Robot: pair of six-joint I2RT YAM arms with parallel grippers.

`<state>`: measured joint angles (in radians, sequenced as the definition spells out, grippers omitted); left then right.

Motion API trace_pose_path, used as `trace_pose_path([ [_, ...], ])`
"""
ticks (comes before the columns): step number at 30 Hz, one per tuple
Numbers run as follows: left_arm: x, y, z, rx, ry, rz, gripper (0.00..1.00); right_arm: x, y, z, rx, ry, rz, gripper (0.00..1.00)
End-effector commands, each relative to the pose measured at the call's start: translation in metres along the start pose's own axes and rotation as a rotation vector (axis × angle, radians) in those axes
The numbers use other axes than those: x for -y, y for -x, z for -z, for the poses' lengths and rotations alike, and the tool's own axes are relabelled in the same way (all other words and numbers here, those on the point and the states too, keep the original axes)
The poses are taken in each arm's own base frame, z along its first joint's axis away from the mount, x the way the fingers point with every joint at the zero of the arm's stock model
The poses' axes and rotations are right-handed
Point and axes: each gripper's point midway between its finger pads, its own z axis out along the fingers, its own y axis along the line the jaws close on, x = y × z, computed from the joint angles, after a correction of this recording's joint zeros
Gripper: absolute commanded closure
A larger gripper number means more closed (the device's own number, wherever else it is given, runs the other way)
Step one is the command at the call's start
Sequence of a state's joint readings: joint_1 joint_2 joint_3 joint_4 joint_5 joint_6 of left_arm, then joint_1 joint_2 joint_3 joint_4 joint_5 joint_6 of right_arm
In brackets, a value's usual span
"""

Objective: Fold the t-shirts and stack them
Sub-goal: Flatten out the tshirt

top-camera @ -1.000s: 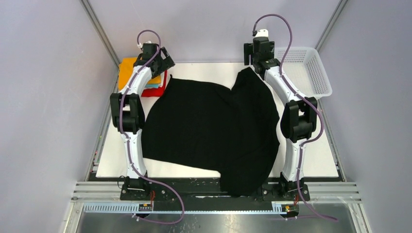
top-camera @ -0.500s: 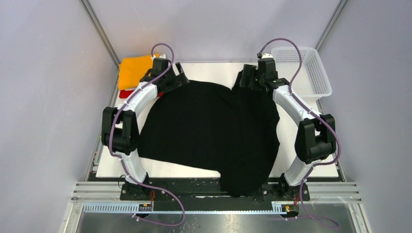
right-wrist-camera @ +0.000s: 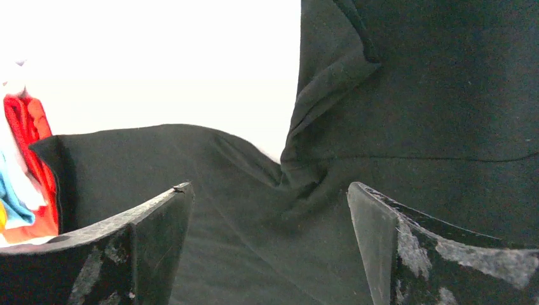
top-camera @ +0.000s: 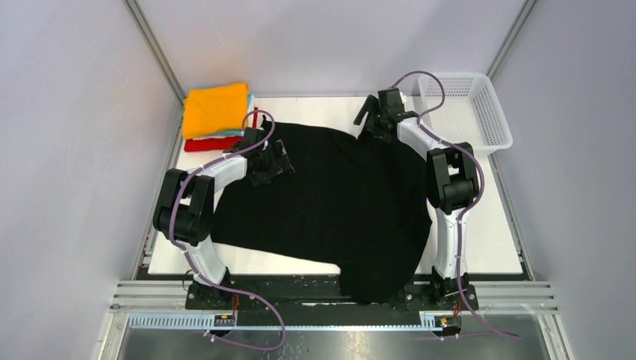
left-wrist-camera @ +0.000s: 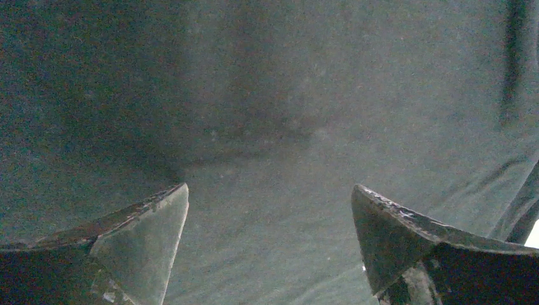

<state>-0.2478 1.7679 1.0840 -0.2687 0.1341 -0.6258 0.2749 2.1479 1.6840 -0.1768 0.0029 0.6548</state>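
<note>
- Two grippers are in view, both spread wide and neither has hold of anything.
- The black t-shirt (top-camera: 337,202) lies opened out over most of the table (top-camera: 495,240). It is largely flat, and its near right corner hangs over the table's near edge between the two arm bases.
- The left gripper (top-camera: 271,161) sits low over the far left part of the black t-shirt, just inside its edge. In the left wrist view its fingers (left-wrist-camera: 146,241) stand well apart, with only smooth black cloth between them and none of it pinched.
- The right gripper (top-camera: 373,116) is at the far right corner of the black t-shirt, where the cloth is bunched into a raised fold. Its fingers (right-wrist-camera: 407,254) are spread to either side of that crumpled part. Whether they touch the cloth cannot be told.
- A folded pile rests just beside the black t-shirt's far left corner. The orange t-shirt (top-camera: 215,109) is on top, with a light blue t-shirt (top-camera: 238,132) and a red t-shirt (top-camera: 201,144) showing beneath it.
- A white mesh basket (top-camera: 480,112) stands to the right of the black t-shirt's far right corner, apart from the cloth.
</note>
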Motion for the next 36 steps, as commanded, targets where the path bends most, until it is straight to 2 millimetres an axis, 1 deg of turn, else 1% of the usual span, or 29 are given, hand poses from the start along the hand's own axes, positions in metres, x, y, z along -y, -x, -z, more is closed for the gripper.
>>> trace_pose_path([
  [1, 0.015, 0.008, 0.008, 0.042, -0.069, -0.011, 0.01, -0.016, 0.019, -0.007, 0.046, 0.012, -0.129, 0.01],
  [3, 0.012, 0.005, 0.008, 0.040, -0.059, -0.009, 0.01, -0.015, 0.014, -0.015, 0.034, 0.016, -0.162, 0.01],
  [7, 0.008, 0.001, 0.007, 0.028, -0.048, -0.010, 0.01, -0.019, 0.012, -0.032, 0.031, 0.033, -0.218, 0.01],
  [10, 0.004, 0.001, 0.006, 0.025, -0.024, -0.013, 0.01, -0.016, 0.008, -0.038, 0.019, 0.021, -0.258, 0.00],
  [13, 0.004, 0.002, 0.006, 0.026, -0.024, -0.015, 0.01, -0.017, 0.009, -0.045, 0.037, 0.034, -0.283, 0.00],
  [15, 0.005, 0.002, 0.006, 0.025, -0.028, -0.017, 0.01, -0.019, 0.014, -0.050, 0.049, 0.037, -0.287, 0.01],
  [17, 0.005, 0.002, 0.006, 0.022, -0.027, -0.017, 0.01, -0.028, 0.023, -0.057, 0.075, 0.072, -0.301, 0.01],
  [18, 0.004, 0.001, 0.006, 0.021, -0.025, -0.018, 0.01, -0.031, 0.025, -0.065, 0.084, 0.088, -0.305, 0.01],
  [19, 0.005, 0.001, 0.006, 0.021, -0.023, -0.020, 0.01, -0.043, 0.035, -0.065, 0.104, 0.117, -0.302, 0.01],
  [20, 0.003, 0.001, 0.006, 0.022, -0.018, -0.020, 0.01, -0.046, 0.036, -0.074, 0.102, 0.123, -0.293, 0.00],
  [22, 0.001, 0.000, 0.007, 0.025, -0.007, -0.020, 0.01, -0.068, 0.042, -0.082, 0.090, 0.171, -0.261, 0.00],
  [23, -0.001, 0.000, 0.008, 0.025, 0.000, -0.019, 0.01, -0.075, 0.042, -0.088, 0.091, 0.177, -0.240, 0.01],
  [24, -0.002, 0.000, 0.008, 0.025, 0.006, -0.020, 0.01, -0.086, 0.046, -0.089, 0.096, 0.183, -0.217, 0.00],
  [26, -0.004, 0.000, 0.009, 0.023, 0.017, -0.022, 0.01, -0.096, 0.048, -0.094, 0.106, 0.181, -0.180, 0.01],
  [28, -0.004, 0.001, 0.011, 0.026, 0.019, -0.024, 0.01, -0.101, 0.051, -0.091, 0.114, 0.190, -0.167, 0.00],
  [30, -0.003, 0.002, 0.013, 0.033, 0.017, -0.025, 0.01, -0.096, 0.058, -0.087, 0.150, 0.161, -0.140, 0.00],
  [32, -0.002, 0.002, 0.014, 0.035, 0.015, -0.024, 0.01, -0.091, 0.066, -0.077, 0.181, 0.129, -0.082, 0.01],
  [34, -0.001, 0.002, 0.016, 0.034, 0.010, -0.025, 0.01, -0.086, 0.073, -0.064, 0.195, 0.096, -0.005, 0.01],
  [36, -0.002, 0.003, 0.018, 0.039, 0.011, -0.024, 0.01, -0.089, 0.075, -0.045, 0.180, 0.096, 0.051, 0.00],
])
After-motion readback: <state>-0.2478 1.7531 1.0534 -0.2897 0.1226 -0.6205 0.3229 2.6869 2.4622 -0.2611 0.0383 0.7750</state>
